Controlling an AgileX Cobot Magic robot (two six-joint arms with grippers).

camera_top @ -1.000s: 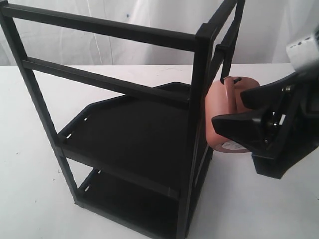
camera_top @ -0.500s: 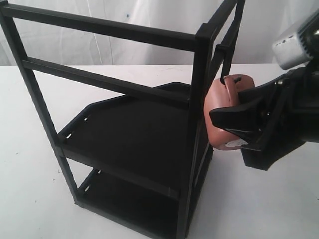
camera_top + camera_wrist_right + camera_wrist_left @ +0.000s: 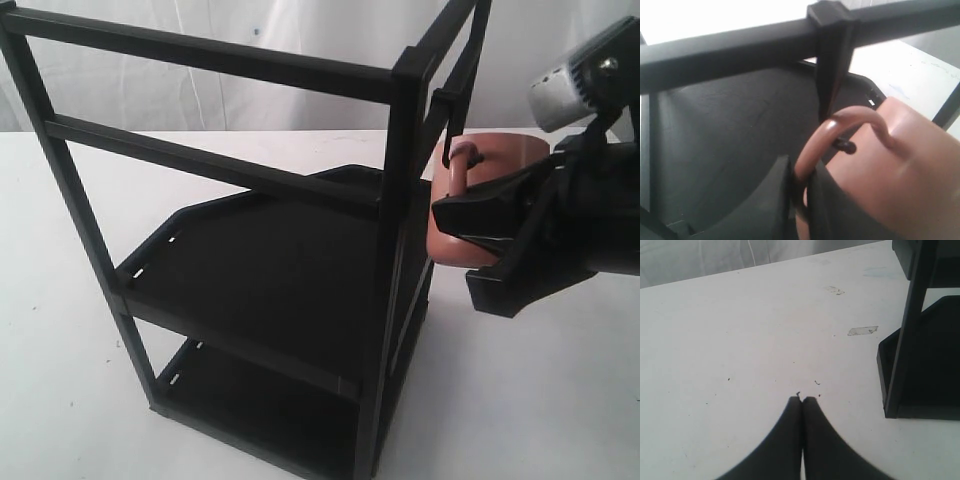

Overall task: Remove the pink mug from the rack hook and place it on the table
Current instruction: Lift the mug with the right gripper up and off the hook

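Observation:
The pink mug (image 3: 495,160) hangs beside the rack (image 3: 280,260), its loop handle (image 3: 840,127) still threaded over the thin black rack hook (image 3: 845,146). My right gripper (image 3: 801,172) is shut on the lower part of that handle, one finger each side, and shows as a black mass (image 3: 480,215) in front of the mug. The mug's body (image 3: 900,165) lies tilted, lifted toward level. My left gripper (image 3: 802,400) is shut with nothing in it, low over the white table (image 3: 740,340) near the rack's foot (image 3: 900,390). The mug's base sticker is hidden.
The rack's two black shelf trays (image 3: 260,250) and its upright post (image 3: 405,200) stand right beside the mug. A small piece of tape (image 3: 862,330) lies on the table. A white curtain (image 3: 300,30) hangs behind. Bare tabletop (image 3: 520,400) lies under the mug.
My right gripper has closed in on the handle, swinging the mug's body up and to the right. The sticker on its base has gone out of sight.

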